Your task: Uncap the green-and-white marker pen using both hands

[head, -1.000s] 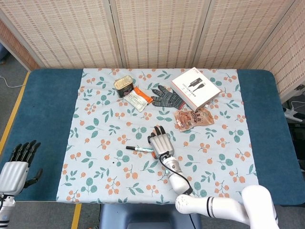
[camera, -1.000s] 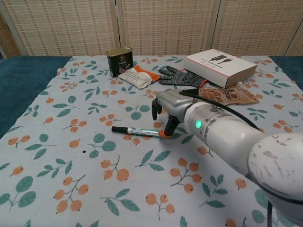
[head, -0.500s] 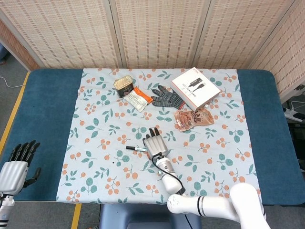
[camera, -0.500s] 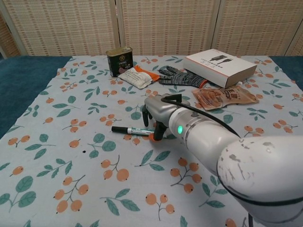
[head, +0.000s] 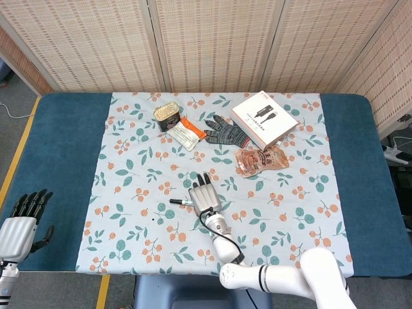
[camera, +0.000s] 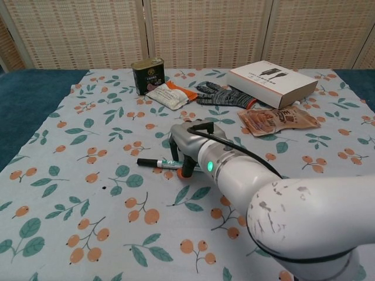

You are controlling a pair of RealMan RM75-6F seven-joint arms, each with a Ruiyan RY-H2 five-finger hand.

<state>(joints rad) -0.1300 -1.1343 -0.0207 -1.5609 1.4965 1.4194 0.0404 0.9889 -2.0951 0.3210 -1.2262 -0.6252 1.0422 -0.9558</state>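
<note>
Head view: high above, looking down over the whole counter — chest view: low, near, facing forward across the same cloth.

The green-and-white marker pen lies flat on the cloth, black cap on, pointing left.
</note>
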